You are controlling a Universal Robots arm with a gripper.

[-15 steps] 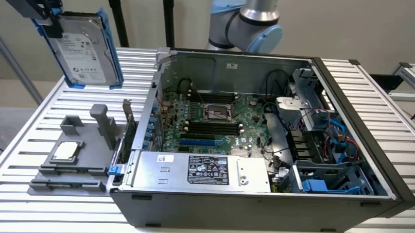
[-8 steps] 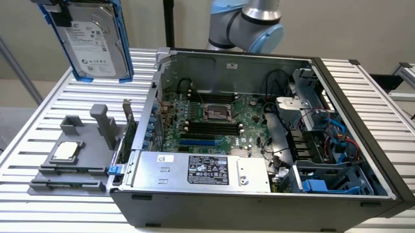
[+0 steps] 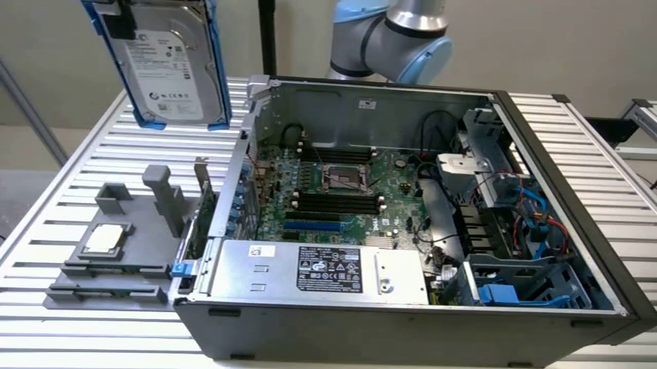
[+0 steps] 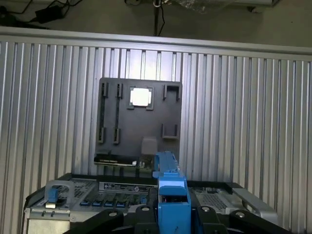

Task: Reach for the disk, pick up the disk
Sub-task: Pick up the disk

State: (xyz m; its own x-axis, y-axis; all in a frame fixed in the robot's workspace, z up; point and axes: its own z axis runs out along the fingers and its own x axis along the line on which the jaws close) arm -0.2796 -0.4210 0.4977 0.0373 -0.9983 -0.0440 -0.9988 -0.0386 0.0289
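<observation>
Exterior view first: where is the disk [image 3: 169, 65]?
It hangs upright in the air, at about eleven o'clock from the open computer case [image 3: 411, 319], well clear of the table [image 3: 103, 157].
And the gripper [image 4: 173, 222]?
Wrist view gives it: the fingers [image 4: 139, 219] are clamped on the blue frame of the disk, one on each side.
What is left, then?
Little, I judge — reach and lift both look done.

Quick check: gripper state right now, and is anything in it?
Gripper: closed on the disk, clamped on its blue frame, with the disk held up in the air.
</observation>
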